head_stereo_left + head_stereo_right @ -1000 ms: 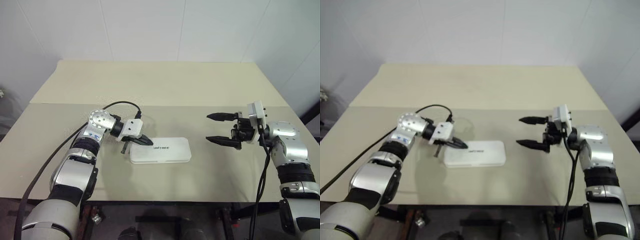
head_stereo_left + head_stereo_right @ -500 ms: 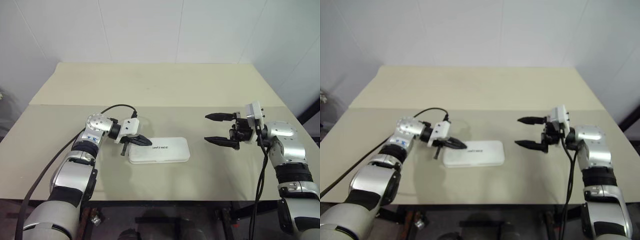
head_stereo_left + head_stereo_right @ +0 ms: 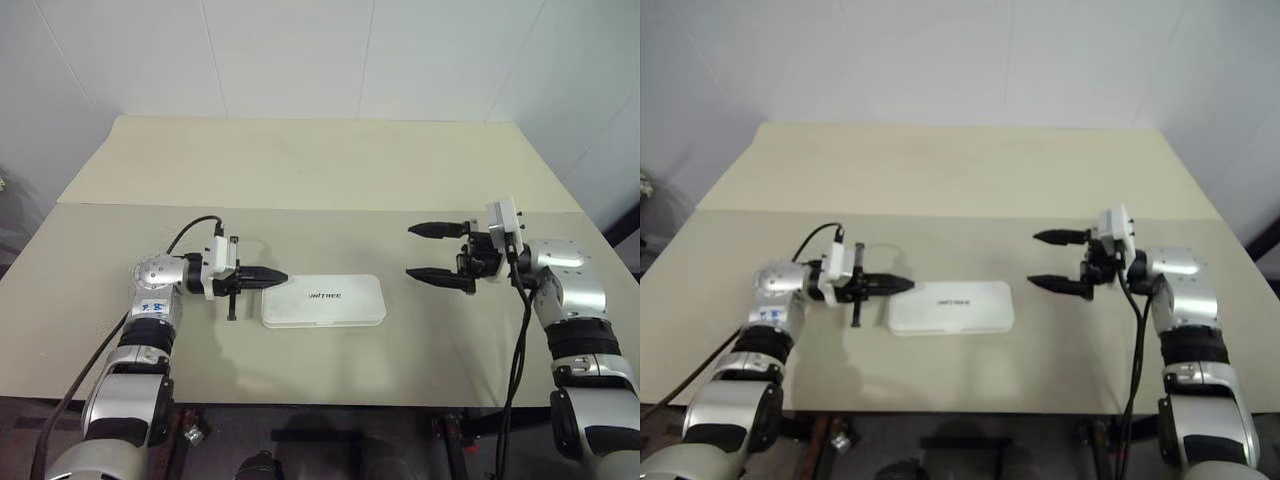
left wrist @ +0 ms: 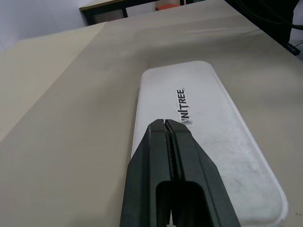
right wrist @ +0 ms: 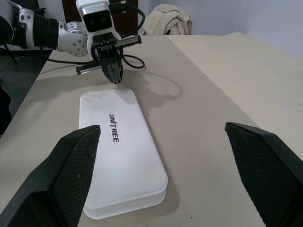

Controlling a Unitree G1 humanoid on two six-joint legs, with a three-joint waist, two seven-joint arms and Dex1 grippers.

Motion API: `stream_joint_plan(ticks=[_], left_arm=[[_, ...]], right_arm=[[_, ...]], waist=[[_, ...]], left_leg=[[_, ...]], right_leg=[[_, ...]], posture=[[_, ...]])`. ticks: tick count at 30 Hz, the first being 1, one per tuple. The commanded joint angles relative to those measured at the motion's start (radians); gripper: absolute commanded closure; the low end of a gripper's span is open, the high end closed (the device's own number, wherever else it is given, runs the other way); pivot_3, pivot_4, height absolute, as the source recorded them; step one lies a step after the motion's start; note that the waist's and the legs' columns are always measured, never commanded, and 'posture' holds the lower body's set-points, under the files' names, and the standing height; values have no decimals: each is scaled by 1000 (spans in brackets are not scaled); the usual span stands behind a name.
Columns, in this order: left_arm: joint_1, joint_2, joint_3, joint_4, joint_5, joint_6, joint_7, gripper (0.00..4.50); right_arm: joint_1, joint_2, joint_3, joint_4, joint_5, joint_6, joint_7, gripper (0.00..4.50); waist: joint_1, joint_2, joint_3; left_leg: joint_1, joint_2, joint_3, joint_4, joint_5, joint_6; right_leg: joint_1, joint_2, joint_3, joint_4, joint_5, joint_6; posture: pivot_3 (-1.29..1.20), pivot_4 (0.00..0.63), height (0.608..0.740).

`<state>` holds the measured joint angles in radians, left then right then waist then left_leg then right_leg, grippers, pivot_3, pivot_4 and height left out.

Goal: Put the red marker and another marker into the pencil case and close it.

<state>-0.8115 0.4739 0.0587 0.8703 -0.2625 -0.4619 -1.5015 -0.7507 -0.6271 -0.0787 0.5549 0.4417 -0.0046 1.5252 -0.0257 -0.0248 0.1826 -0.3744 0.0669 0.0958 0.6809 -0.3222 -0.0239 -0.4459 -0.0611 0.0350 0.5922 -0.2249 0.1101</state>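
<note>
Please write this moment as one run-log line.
pencil case: closed, on table | left end effector: shut, empty, beside case | right end effector: open, empty

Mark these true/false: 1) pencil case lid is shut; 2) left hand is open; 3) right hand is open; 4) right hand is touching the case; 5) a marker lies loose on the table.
1) True: the pencil case lies flat with its lid shut.
2) False: the left hand has its fingers pressed together, at the case's end.
3) True: the right hand is spread wide, holding nothing.
4) False: it hangs apart from the case, to one side.
5) False: no marker lies loose on the table.
</note>
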Motion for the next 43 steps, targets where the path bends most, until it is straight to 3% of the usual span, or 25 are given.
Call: stream_joint_plan(ticks=[1, 2, 4, 6, 16, 26, 33, 43], left_arm=[[28, 22, -6, -76, -27, 9, -52, 4481], [143, 68, 23, -228, -82, 52, -61, 4481], [308, 134, 64, -455, -173, 151, -54, 3899], [382, 168, 76, -570, -223, 225, -21, 3269], [435, 183, 113, -675, -271, 336, 69, 44], [488, 169, 196, -776, -375, 441, 160, 44], [459, 193, 237, -746, -402, 436, 125, 44], [484, 191, 268, -743, -389, 415, 118, 44]], right_arm=[[-24, -9, -10, -6, 9, -20, 48, 0], [-40, -7, -4, 11, 2, -24, 53, 0], [-68, -5, 4, 47, -9, -36, 63, 0], [-85, -2, 10, 70, -14, -47, 71, 0], [-111, 15, 22, 105, -18, -66, 83, 0], [-89, 9, 19, 98, -12, -55, 85, 0], [-144, 29, 24, 160, -30, -82, 73, 0], [-53, 50, 13, 14, 2, -20, 32, 0]], waist=[[-2, 0, 0], [-7, 0, 0], [-30, 1, 0], [-39, 1, 1], [-16, 1, 2], [-22, 1, 2], [-29, 1, 2], [-29, 1, 2]], left_leg=[[0, 0, 0, 0, 0, 0], [0, 0, 0, 0, 0, 0], [3, 2, 4, -3, -1, -1], [5, 3, 5, -7, -1, -1], [5, 1, 2, 0, 0, -2], [4, 2, 2, -2, -1, -1], [4, 2, 2, -2, -1, -1], [4, 2, 2, -2, -1, -1]], right_leg=[[0, 0, 0, 0, 0, 0], [0, 0, 0, 0, 0, 0], [0, 0, 3, 0, 0, 0], [-2, 1, 2, 1, -2, -2], [1, 0, 0, 1, -1, -2], [1, 0, 0, 1, -1, -2], [1, 0, 0, 1, -1, -2], [1, 0, -1, 0, -1, -2]], posture=[[0, 150, 740], [0, 150, 740], [0, 150, 740], [0, 150, 740], [0, 150, 740], [0, 150, 740], [0, 150, 740], [0, 150, 740]])
